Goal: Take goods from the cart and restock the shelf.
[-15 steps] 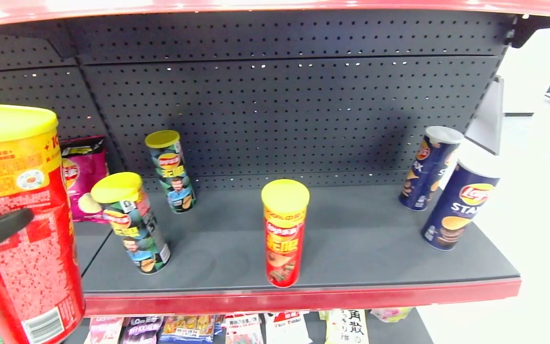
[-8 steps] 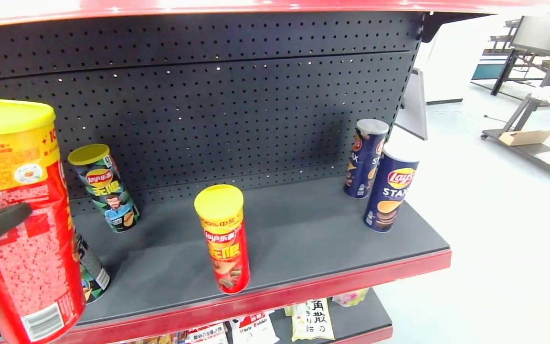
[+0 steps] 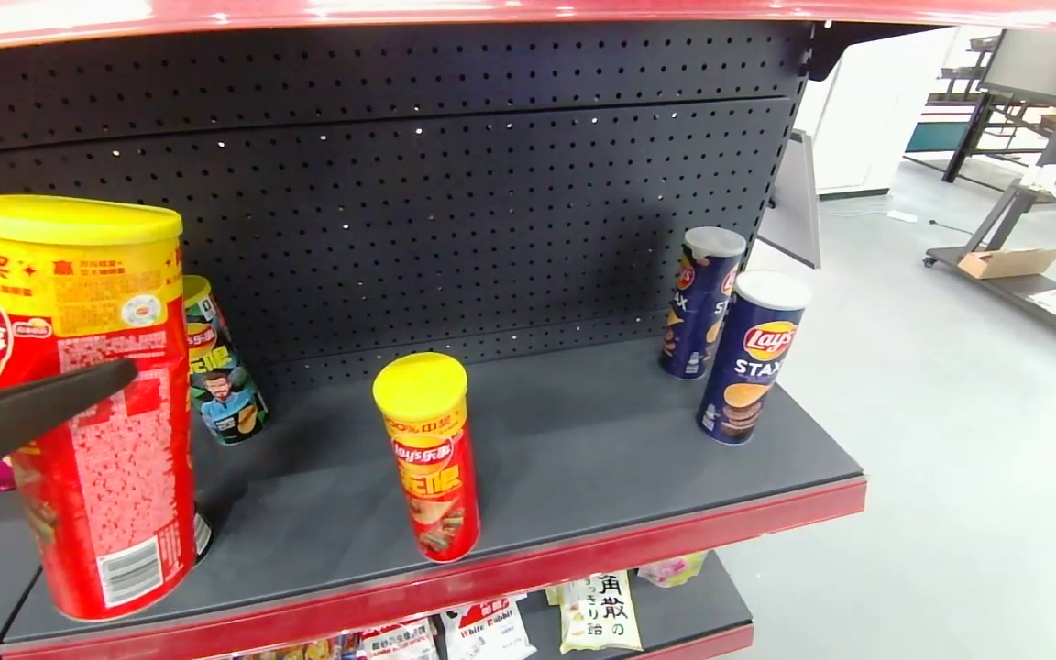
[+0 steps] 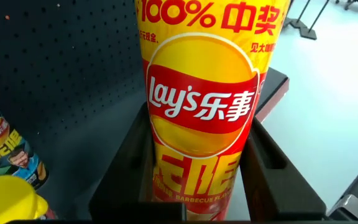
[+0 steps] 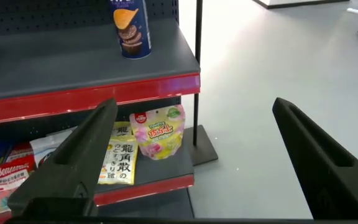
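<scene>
The tall red cardboard chip can (image 3: 97, 403) is showing a yellow lid, a yellow band and white speckled print. The smaller red cardboard can (image 3: 427, 458) is wearing the same yellow cap. A navy blue can (image 3: 753, 367) and its navy twin (image 3: 702, 302) are carrying pale grey lids. The dark green can (image 3: 221, 385) is bearing a cartoon face. The dark grey metal shelf (image 3: 583, 440) is running a red front lip beneath a black perforated back panel (image 3: 491, 183).

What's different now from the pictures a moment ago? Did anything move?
The held red can moved to the robot's right, in over the shelf, and now hides part of the green can. The left gripper stays shut on it. The standing red can and the blue cans kept their places. The earliest picture's sideways shift was only the camera turning.
</scene>
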You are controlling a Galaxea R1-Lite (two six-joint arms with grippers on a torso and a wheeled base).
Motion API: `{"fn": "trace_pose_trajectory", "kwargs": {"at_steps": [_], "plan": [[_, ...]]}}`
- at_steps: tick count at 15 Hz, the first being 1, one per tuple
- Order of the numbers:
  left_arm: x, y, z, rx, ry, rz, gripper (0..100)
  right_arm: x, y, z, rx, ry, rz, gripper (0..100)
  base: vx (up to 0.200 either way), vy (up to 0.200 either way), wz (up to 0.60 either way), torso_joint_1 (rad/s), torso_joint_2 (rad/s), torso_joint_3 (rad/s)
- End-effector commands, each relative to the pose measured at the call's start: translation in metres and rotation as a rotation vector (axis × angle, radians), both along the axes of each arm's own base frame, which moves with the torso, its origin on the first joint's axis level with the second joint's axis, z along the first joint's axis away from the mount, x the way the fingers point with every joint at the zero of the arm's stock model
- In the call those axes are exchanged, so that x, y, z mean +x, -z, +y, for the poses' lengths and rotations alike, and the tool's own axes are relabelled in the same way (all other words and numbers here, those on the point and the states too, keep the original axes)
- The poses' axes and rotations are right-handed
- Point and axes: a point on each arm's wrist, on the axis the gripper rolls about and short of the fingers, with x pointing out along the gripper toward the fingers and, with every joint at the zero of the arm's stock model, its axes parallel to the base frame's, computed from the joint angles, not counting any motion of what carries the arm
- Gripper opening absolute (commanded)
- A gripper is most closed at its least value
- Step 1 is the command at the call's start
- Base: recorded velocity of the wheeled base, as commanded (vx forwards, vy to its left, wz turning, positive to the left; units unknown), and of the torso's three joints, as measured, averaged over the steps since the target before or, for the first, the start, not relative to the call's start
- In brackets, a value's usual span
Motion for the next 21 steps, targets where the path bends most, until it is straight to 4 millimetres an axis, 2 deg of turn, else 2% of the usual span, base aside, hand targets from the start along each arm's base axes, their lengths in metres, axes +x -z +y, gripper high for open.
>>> {"fn": "trace_pose_trajectory", "kwargs": {"at_steps": [1, 8, 14, 21], "plan": [[0.016, 0.013, -0.001, -0.001, 0.012, 0.079, 0, 0.000, 0.000, 0.000, 0.000, 0.000, 0.001, 100, 0.000, 0.000, 0.00, 0.000, 0.00, 0.000], [0.059, 0.036, -0.001, -0.004, 0.011, 0.203, 0, 0.000, 0.000, 0.000, 0.000, 0.000, 0.001, 100, 0.000, 0.000, 0.00, 0.000, 0.00, 0.000], [0.109, 0.054, -0.001, 0.002, 0.014, 0.147, 0, 0.000, 0.000, 0.000, 0.000, 0.000, 0.001, 100, 0.000, 0.000, 0.00, 0.000, 0.00, 0.000], [0.143, 0.072, -0.017, 0.003, 0.071, 0.114, 0, 0.000, 0.000, 0.000, 0.000, 0.000, 0.001, 100, 0.000, 0.000, 0.00, 0.000, 0.00, 0.000]]}}
